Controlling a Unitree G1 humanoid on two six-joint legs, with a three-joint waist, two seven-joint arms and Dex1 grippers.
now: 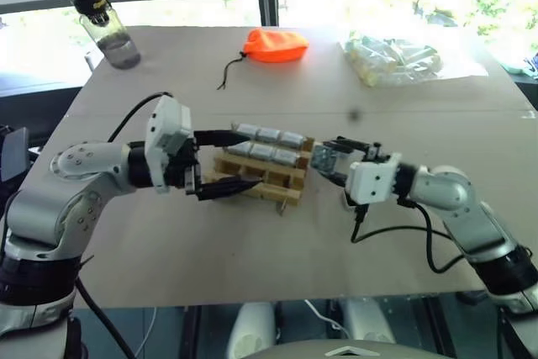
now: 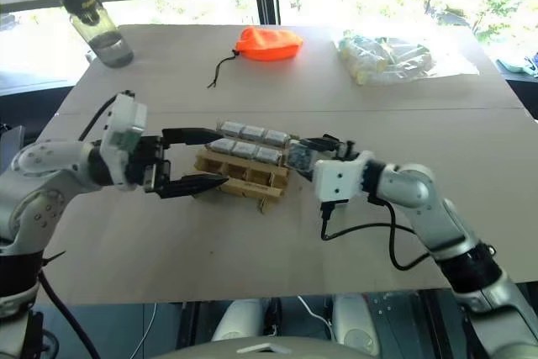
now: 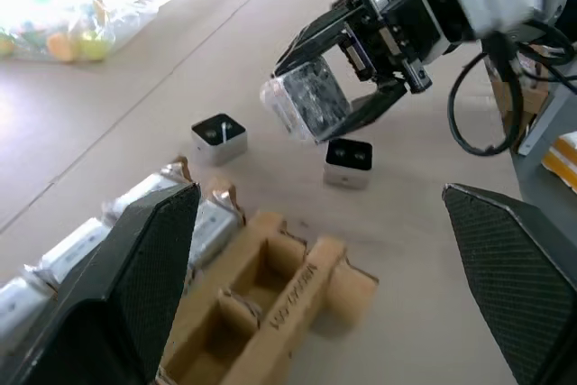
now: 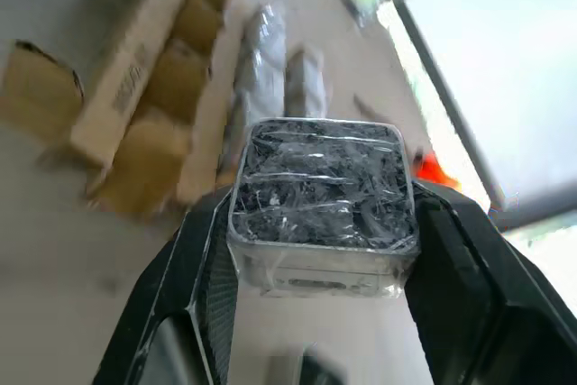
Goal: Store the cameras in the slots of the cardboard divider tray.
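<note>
The tan cardboard divider tray (image 1: 262, 177) lies mid-table, with several cameras (image 1: 271, 135) standing in its far rows and its near slots bare. My left gripper (image 1: 244, 158) is open, one finger on each side of the tray's left end. Just right of the tray and off the table, my right gripper (image 1: 329, 160) is shut on a silver-grey camera (image 4: 320, 188) wrapped in clear film. The left wrist view shows that held camera (image 3: 306, 101) above two loose cameras (image 3: 219, 137) (image 3: 349, 161) resting on the table.
At the table's far side stand a clear water bottle (image 1: 108, 27) on the left, an orange pouch (image 1: 276, 44) in the middle and a clear bag of pale items (image 1: 395, 58) on the right. A black cable (image 1: 395, 233) loops from my right wrist.
</note>
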